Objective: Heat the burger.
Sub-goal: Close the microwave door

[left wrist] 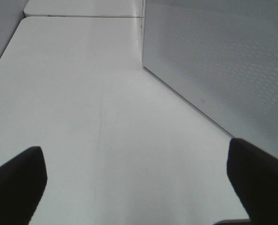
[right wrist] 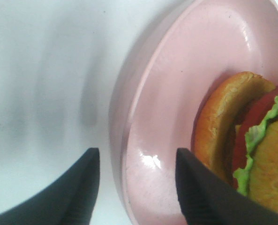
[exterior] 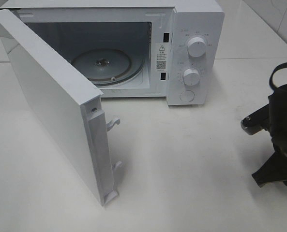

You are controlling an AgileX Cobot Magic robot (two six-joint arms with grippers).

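Note:
The burger (right wrist: 251,145), with a golden-brown bun, green lettuce and red filling, lies on a pink plate (right wrist: 176,93) in the right wrist view. My right gripper (right wrist: 138,180) is open and straddles the plate's rim, with one finger outside the plate and one inside next to the burger. Neither finger clearly touches the rim. In the high view only the right arm (exterior: 279,140) shows at the right edge; the burger and plate are out of view there. My left gripper (left wrist: 134,187) is open and empty above the bare table, beside the microwave door (left wrist: 223,70).
A white microwave (exterior: 191,48) stands at the back of the white table (exterior: 191,164). Its door (exterior: 51,96) is swung wide open toward the front left. The glass turntable (exterior: 102,63) inside carries nothing. Two knobs and a button are on its right panel.

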